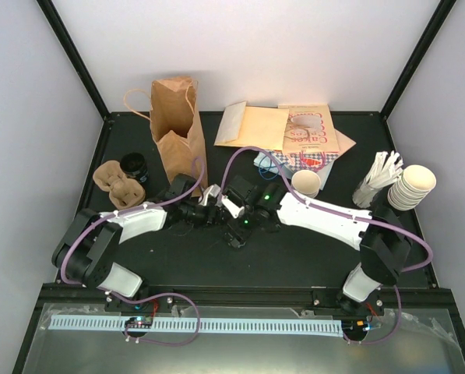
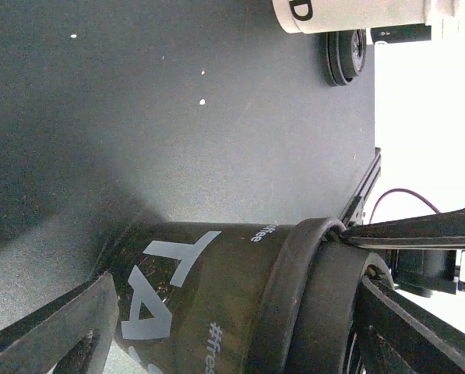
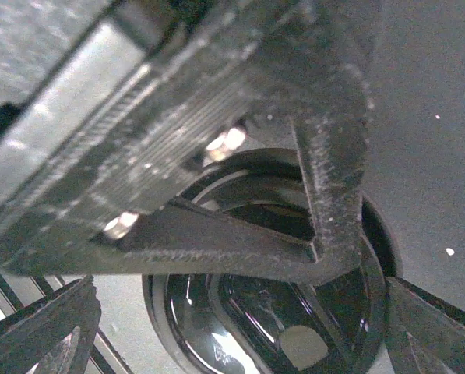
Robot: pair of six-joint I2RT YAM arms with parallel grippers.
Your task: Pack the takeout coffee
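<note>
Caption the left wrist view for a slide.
Lidded black cup with white lettering, framed by the left tool, dark table behind.

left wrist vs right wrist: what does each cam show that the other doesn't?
Left wrist only: the side wall of the dark cup, with white lettering. Right wrist only: the top face of the black lid, seen from above. Both: the lid's rim, and the dark table.
</note>
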